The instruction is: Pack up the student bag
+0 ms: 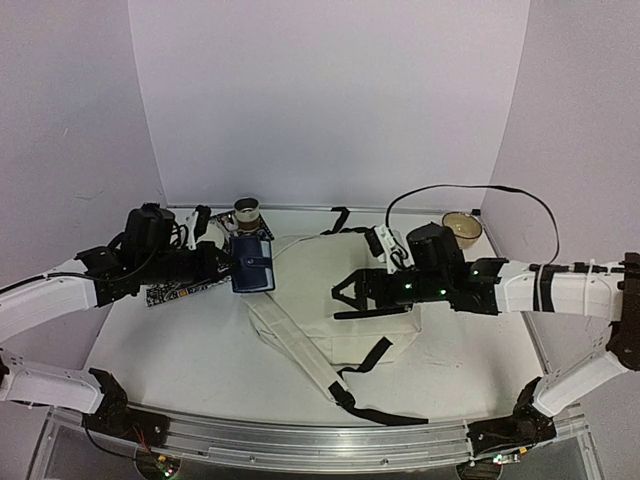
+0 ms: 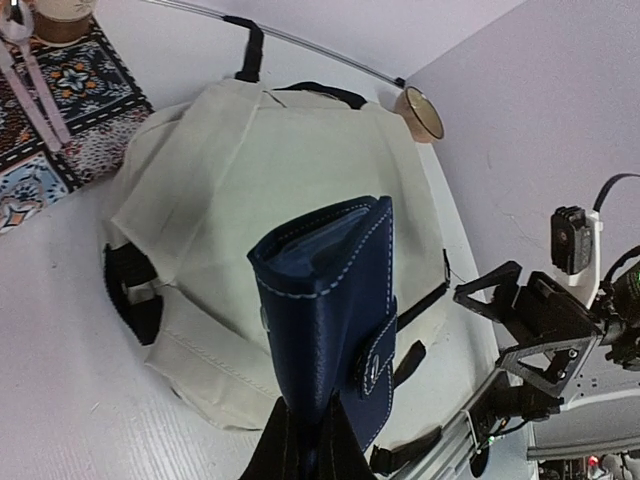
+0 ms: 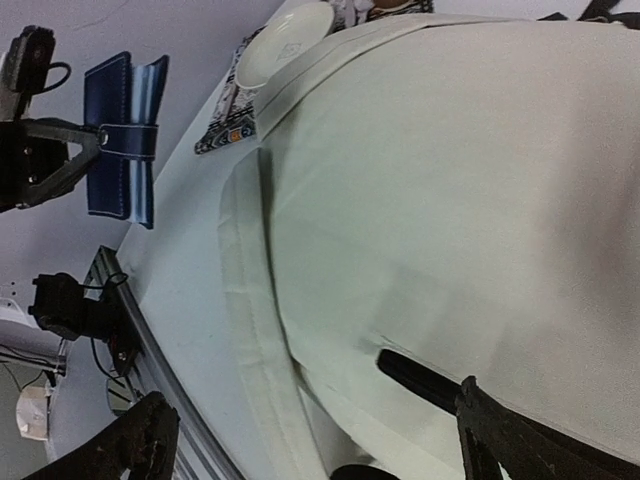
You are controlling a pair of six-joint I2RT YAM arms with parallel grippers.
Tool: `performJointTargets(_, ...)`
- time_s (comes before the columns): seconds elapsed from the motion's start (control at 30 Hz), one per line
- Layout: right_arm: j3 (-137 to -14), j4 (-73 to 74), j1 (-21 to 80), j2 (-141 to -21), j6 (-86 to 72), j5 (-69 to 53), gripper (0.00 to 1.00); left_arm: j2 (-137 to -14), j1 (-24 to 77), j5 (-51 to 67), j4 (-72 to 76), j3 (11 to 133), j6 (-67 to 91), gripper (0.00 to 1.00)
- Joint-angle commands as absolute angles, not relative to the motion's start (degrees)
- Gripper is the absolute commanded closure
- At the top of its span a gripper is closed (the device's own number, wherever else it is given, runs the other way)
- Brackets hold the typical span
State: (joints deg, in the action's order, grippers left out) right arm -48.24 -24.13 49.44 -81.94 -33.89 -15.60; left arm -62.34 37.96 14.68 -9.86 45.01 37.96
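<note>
The student bag (image 1: 340,300) is a cream fabric backpack lying flat in the middle of the table, with black straps trailing toward the near edge. My left gripper (image 1: 228,265) hovers at the bag's left edge, shut on a dark blue stitched wallet (image 1: 252,263). In the left wrist view the wallet (image 2: 335,300) stands up out of the gripper (image 2: 310,440), above the bag (image 2: 260,170). My right gripper (image 1: 350,293) hangs open over the bag's right half. In the right wrist view its fingers (image 3: 520,440) stand wide apart above the cream fabric (image 3: 450,180), holding nothing.
A patterned mat (image 1: 175,290) lies at the left under the left arm, with a cup at its back right corner. A small bowl (image 1: 461,228) sits at the back right. A white plate (image 3: 285,45) lies by the mat. Black strap ends (image 1: 375,400) reach the table's near edge.
</note>
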Motion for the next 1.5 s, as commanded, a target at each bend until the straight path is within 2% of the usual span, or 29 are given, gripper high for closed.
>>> performJointTargets(0.0,-52.3,-34.2,50.8,-85.5,-38.7,-19.8,0.03,-65.2,41.0,20.8,0.7,48.1,37.0,0.97)
performJointTargets(0.43,-59.0,-38.8,52.5,-91.8,-41.2,-23.6,0.05,-73.9,47.0,19.2,5.4,52.4,36.5,0.95)
performJointTargets(0.63,-58.4,-38.5,52.7,-91.8,-42.3,-23.3,0.15,-76.6,47.5,16.0,5.5,53.0,36.7,0.79)
performJointTargets(0.73,-58.5,-37.2,52.7,-91.9,-42.4,-22.9,0.22,-77.9,47.8,14.0,5.5,53.0,37.3,0.71)
performJointTargets(0.8,-58.6,-36.9,52.8,-92.1,-42.4,-22.9,0.3,-78.8,48.2,12.8,5.5,53.2,37.5,0.68)
performJointTargets(0.97,-58.5,-36.7,52.8,-92.4,-42.2,-22.8,0.52,-80.7,49.0,11.4,5.5,53.8,37.9,0.68)
performJointTargets(1.07,-58.4,-36.5,52.8,-92.8,-42.1,-22.3,0.59,-81.6,49.9,11.2,5.6,54.4,38.2,0.68)
performJointTargets(1.2,-58.3,-34.8,52.8,-93.0,-41.6,-19.9,0.62,-82.2,51.3,10.4,5.6,55.1,38.1,0.68)
performJointTargets(1.33,-59.3,-26.7,52.7,-92.3,-38.3,-13.5,0.6,-82.5,51.6,8.2,5.5,54.8,38.4,0.67)
performJointTargets(1.47,-58.3,-21.5,52.7,-90.3,-35.0,-9.3,0.53,-81.3,51.6,2.9,1.7,54.2,38.9,0.59)
